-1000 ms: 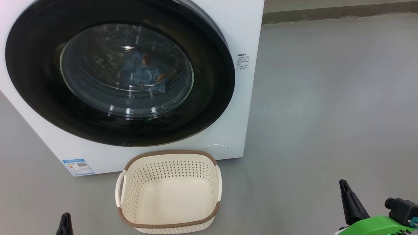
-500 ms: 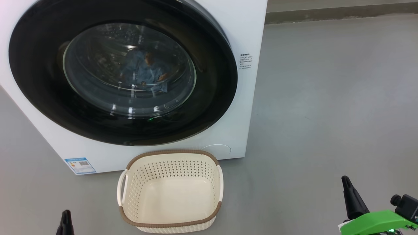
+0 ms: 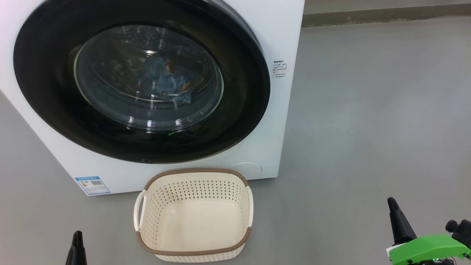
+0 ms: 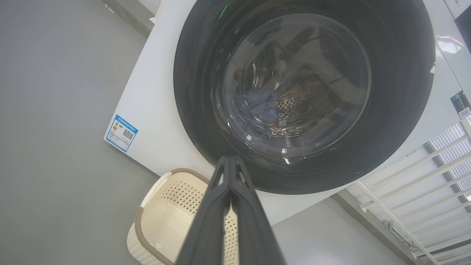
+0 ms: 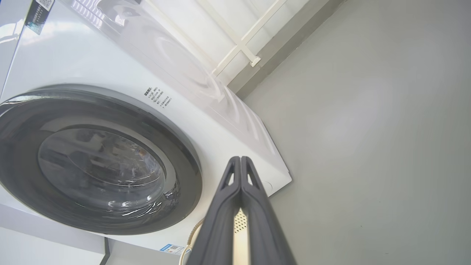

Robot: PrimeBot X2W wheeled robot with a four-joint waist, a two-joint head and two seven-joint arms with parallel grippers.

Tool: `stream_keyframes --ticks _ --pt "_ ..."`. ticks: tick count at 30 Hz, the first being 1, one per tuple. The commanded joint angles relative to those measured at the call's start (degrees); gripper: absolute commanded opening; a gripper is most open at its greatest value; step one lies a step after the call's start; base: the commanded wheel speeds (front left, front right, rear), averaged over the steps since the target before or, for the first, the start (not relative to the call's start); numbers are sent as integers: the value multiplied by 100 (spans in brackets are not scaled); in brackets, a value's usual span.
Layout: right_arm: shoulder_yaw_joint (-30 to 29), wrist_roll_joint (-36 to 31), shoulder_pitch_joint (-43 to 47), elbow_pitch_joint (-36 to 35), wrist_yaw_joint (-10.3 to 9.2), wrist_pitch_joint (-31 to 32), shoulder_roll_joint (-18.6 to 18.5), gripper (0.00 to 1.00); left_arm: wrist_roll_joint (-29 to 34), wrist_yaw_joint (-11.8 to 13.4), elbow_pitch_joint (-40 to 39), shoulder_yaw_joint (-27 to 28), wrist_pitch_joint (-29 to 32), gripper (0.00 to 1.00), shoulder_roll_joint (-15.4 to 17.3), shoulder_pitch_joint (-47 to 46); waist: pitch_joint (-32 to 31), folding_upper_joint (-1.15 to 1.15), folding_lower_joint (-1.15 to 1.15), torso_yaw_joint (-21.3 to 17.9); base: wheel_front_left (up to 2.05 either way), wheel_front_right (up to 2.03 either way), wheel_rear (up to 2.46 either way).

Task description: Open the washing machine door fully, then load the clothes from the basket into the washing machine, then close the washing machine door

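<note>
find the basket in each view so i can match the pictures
Head view: the basket, bottom centre, before the washing machine.
Left wrist view: basket lower left of centre, partly hidden.
Right wrist view: basket, a sliver at the bottom edge, centre.
Shared landmark: the blue label on the machine's lower corner, near the basket.

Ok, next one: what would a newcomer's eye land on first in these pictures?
The glossy black washing machine door, shut, dominates the head view's upper left, with light blue clothes visible through its glass. Directly before it, on the grey floor, stands the cream basket, holding nothing. The left gripper and right gripper sit at the bottom corners, fingers pressed together.
</note>
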Motion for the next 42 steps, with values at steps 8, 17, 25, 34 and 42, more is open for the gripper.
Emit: stream_keyframes --ticks 8,17,25,34,42 --pt "-46 540 -340 -184 -8 147 -26 0 -553 40 -109 82 167 0 29 -338 -1 0 0 32 0 0 0" --pt "-108 1033 -395 -203 -9 290 8 0 -1068 54 -104 88 319 0 -6 -433 -2 0 0 66 0 0 0" --pt "-156 1416 -438 -218 -10 400 35 0 -1468 65 -100 93 437 0 -33 -508 -2 0 0 92 0 0 0" --pt "-224 1962 -499 -240 -11 557 72 0 -2039 81 -95 100 605 0 -72 -613 -3 0 0 130 0 0 0" --pt "-277 2402 -548 -258 -12 682 101 0 -2496 93 -91 106 740 0 -104 -698 -4 0 0 160 0 0 0"
